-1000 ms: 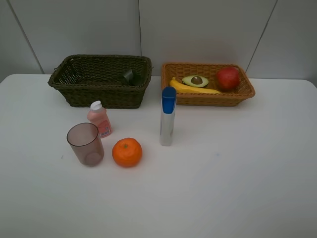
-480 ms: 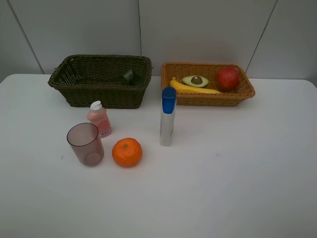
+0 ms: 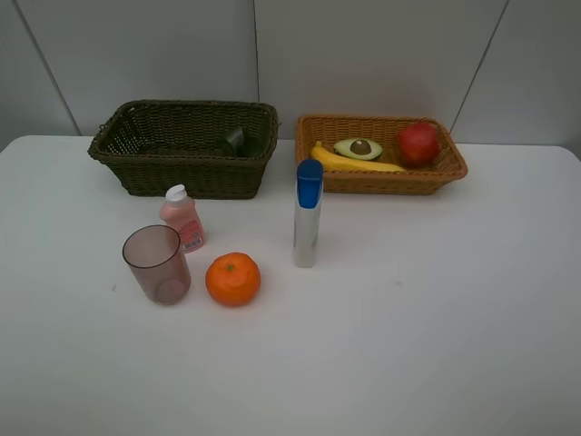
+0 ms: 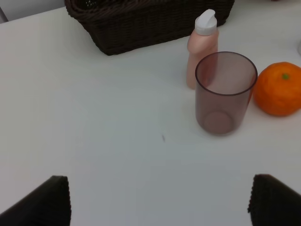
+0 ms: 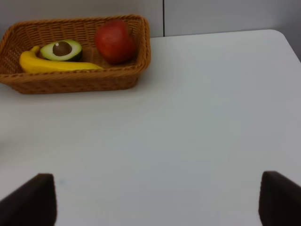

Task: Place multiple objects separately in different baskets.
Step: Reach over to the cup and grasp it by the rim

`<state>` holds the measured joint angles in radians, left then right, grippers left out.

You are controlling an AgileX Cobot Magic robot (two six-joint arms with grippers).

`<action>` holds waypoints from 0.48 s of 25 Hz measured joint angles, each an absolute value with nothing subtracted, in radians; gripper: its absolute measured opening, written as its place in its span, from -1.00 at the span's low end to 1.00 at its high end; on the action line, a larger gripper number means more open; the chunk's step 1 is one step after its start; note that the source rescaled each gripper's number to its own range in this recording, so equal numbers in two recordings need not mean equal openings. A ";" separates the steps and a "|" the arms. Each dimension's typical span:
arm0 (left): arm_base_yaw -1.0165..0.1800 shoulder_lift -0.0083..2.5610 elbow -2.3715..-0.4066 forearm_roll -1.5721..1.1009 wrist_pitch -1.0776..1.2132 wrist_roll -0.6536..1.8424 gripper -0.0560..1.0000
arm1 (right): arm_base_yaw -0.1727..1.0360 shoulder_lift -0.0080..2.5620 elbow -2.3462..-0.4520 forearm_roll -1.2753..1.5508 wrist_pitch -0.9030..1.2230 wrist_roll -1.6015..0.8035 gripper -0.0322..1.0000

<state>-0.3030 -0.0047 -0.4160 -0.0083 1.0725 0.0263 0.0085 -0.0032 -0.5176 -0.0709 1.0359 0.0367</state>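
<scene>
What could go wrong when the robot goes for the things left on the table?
1. The tube stands upright on a narrow end, so a slight bump may tip it over.
2. The cup, pink bottle and orange crowd close together. Reaching for one could knock another, and the orange might roll away.

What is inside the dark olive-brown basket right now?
Only a dark green cup-like cylinder shows inside the dark basket, near its right end. The front wall hides part of the floor, so anything low there cannot be seen.
</scene>
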 joint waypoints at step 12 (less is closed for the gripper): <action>-0.303 -0.005 -0.416 0.007 1.073 0.026 1.00 | 0.008 -0.003 -0.518 -0.071 1.036 0.037 0.70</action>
<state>-0.3030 -0.0047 -0.4160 0.0069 1.0725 0.0263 0.0085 -0.0032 -0.5176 -0.0709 1.0359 0.0367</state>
